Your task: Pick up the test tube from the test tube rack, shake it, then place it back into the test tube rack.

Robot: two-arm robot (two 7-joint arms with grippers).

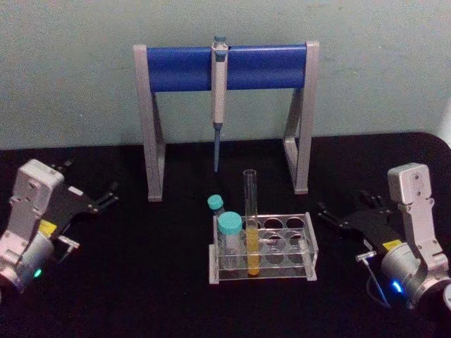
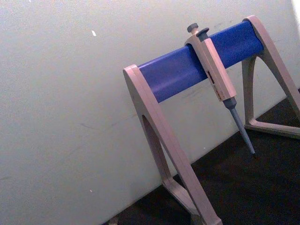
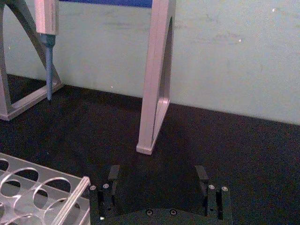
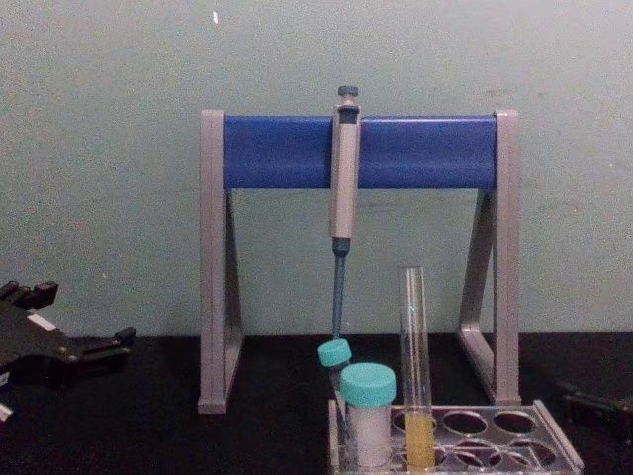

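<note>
The tube (image 1: 251,224) stands upright in the rack (image 1: 309,240), beside two teal-capped vials (image 1: 229,232). The left gripper (image 1: 106,197) rests well left of the rack, the right gripper (image 1: 331,213) just right of it, both with fingers apart.

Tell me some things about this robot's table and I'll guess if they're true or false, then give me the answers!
1. The test tube stands in the test tube rack. True.
2. The liquid in the tube is blue. False: it is yellow-orange.
3. The right gripper is holding the tube. False: it sits open on the table, to the right of the rack.
4. A pipette hangs on the blue bar of the stand behind the rack. True.
5. The left gripper is apart from the rack, off to its left. True.
6. The two small vials have red caps. False: the caps are teal.
</note>
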